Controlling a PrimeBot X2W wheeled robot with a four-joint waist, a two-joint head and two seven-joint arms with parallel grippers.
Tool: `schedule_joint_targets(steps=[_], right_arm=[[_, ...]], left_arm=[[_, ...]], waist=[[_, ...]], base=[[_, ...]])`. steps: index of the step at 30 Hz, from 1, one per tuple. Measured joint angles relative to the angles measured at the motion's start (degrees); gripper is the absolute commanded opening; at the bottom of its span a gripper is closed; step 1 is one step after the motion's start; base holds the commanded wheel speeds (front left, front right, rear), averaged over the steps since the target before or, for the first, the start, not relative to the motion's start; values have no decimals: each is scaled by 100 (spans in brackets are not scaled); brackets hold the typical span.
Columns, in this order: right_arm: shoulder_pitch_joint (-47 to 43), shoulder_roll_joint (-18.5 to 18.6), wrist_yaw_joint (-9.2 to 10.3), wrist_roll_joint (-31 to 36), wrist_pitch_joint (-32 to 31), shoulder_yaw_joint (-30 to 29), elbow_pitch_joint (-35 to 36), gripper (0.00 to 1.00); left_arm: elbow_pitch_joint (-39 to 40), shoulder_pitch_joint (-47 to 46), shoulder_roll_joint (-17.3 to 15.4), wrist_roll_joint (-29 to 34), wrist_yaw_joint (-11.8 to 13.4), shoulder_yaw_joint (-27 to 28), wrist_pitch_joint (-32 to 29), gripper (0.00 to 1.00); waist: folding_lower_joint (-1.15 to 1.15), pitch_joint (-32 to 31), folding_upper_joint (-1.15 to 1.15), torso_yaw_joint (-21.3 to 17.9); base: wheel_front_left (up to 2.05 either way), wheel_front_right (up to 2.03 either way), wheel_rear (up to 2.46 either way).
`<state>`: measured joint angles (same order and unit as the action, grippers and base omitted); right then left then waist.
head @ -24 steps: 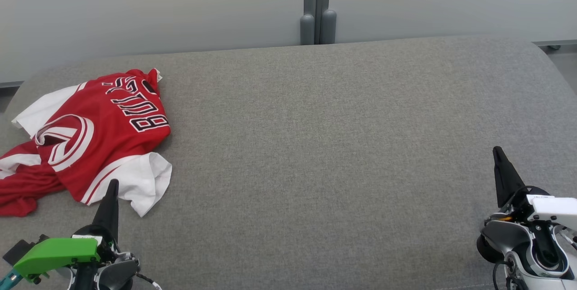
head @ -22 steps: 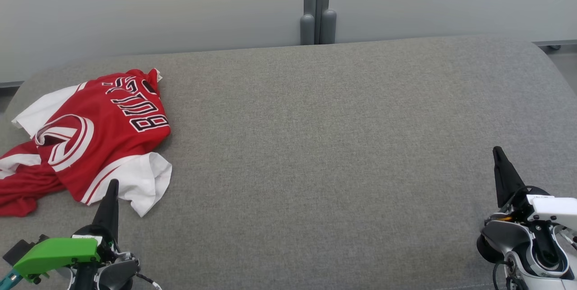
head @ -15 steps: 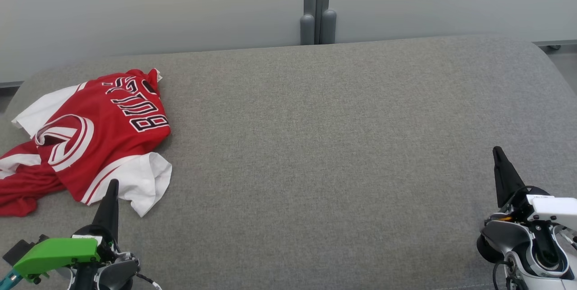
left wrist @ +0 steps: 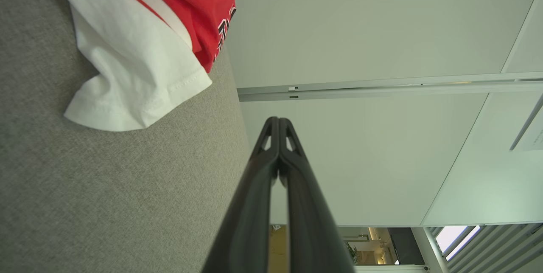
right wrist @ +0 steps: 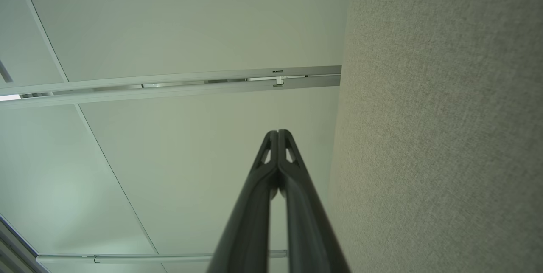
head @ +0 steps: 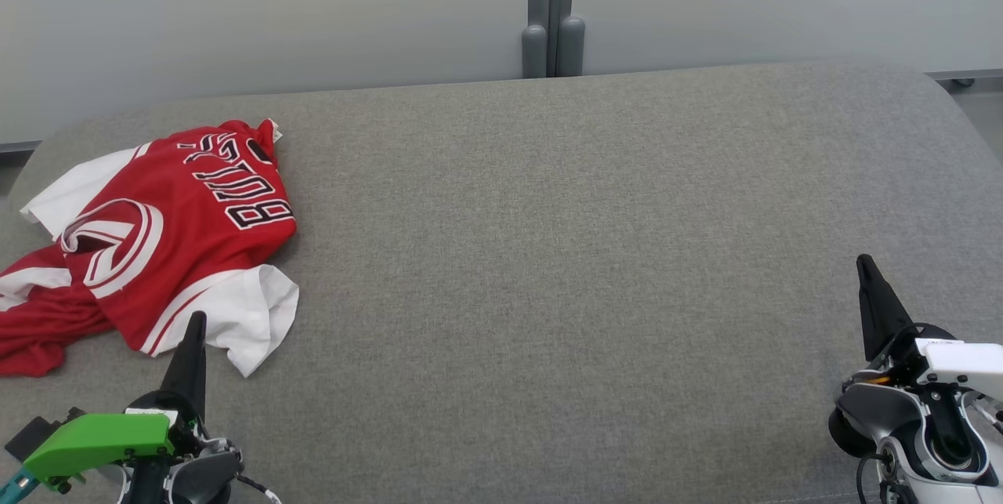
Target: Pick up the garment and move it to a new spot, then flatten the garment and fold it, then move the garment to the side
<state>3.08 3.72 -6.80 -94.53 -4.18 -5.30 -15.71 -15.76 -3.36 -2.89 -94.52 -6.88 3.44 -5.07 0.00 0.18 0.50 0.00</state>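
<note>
Jersey (head: 180, 206) work had not begun: no pickup, flattening, folding or setting aside was done, so I judged the whole task lay ahead. The grey cushion (head: 548, 253) stretched wide beyond both my grippers. On it the red-and-white jersey lay crumpled just ahead of my left gripper (head: 196, 320) and a little to its left, well apart from my right gripper (head: 863, 261), far off to that gripper's left. Its white sleeve (left wrist: 140, 82) was the part nearest my left fingertips, not touching them. Both grippers had their fingers pressed together, pinching nothing.
</note>
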Motion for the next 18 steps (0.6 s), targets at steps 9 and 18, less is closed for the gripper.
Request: schedule_joint_targets(steps=[9,18], right_arm=[[0,-1,0,10,-24,-3,0,0],[0,-2,0,16,-24,-7,0,0]], left_arm=[[0,0,0,0,0,2,0,0],[0,-1,1,0,0,3,0,0]], waist=[[0,0,0,0],[0,0,0,0]], base=[[0,0,0],[0,0,0]])
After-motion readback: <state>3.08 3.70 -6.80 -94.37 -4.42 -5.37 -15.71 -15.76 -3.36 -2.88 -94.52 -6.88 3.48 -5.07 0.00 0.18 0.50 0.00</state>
